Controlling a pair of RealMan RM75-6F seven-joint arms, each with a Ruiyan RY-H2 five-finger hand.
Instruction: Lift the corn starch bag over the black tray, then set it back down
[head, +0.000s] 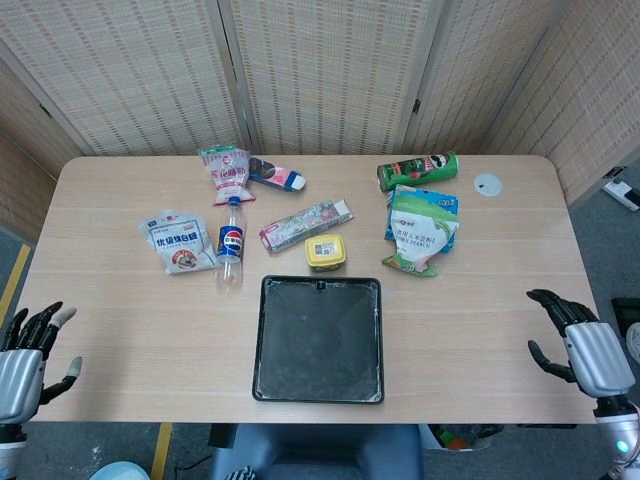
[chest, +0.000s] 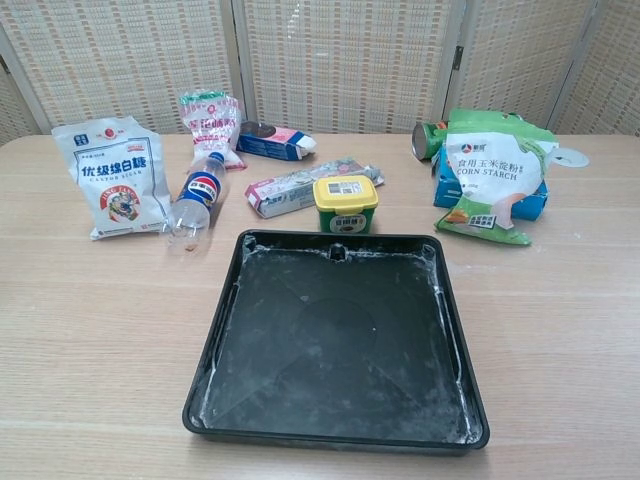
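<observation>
The corn starch bag (head: 420, 232) (chest: 489, 175), white and green, lies on a blue box right of the table's middle. The black tray (head: 265, 340) (chest: 458, 340) sits empty near the front edge, dusted with white powder. My right hand (head: 578, 345) hovers open at the table's front right edge, well away from the bag. Low at the front left corner is my left hand (head: 25, 355), fingers spread and holding nothing. Neither hand shows in the chest view.
A green chip can (head: 417, 170) lies behind the corn starch bag. A yellow tub (head: 325, 253), a long packet (head: 305, 224), a Pepsi bottle (head: 230, 243), a sugar bag (head: 175, 242), a pink-topped bag (head: 226, 172) and a small box (head: 277, 175) lie behind and left of the tray.
</observation>
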